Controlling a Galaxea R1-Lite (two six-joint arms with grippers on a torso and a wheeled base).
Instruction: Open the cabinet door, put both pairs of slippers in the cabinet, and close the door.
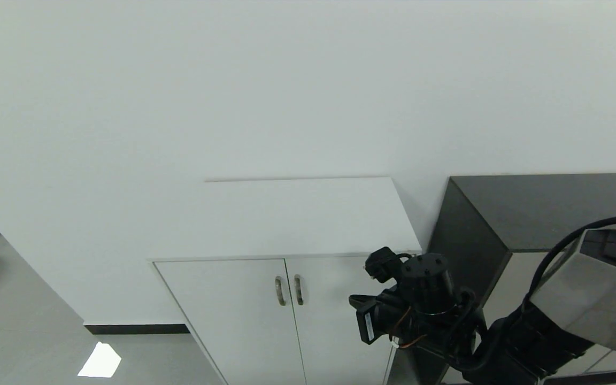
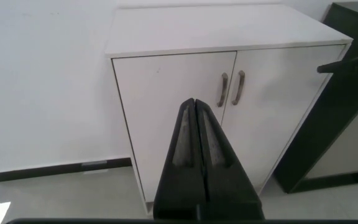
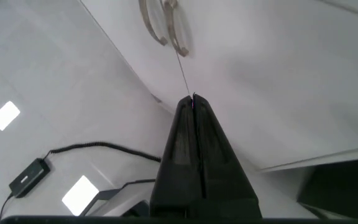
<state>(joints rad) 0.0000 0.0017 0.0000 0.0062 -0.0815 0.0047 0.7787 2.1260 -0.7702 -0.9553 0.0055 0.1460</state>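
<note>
Head view: found the white cabinet against the wall, both doors shut, its two handles side by side at the middle seam. Stood just beside a dark cabinet on the right. Left wrist view: saw the left gripper clenched, fingers pressed together, empty — apart from the left door. Right wrist view: saw the right gripper likewise clenched on nothing — near the seam and handles.
</note>
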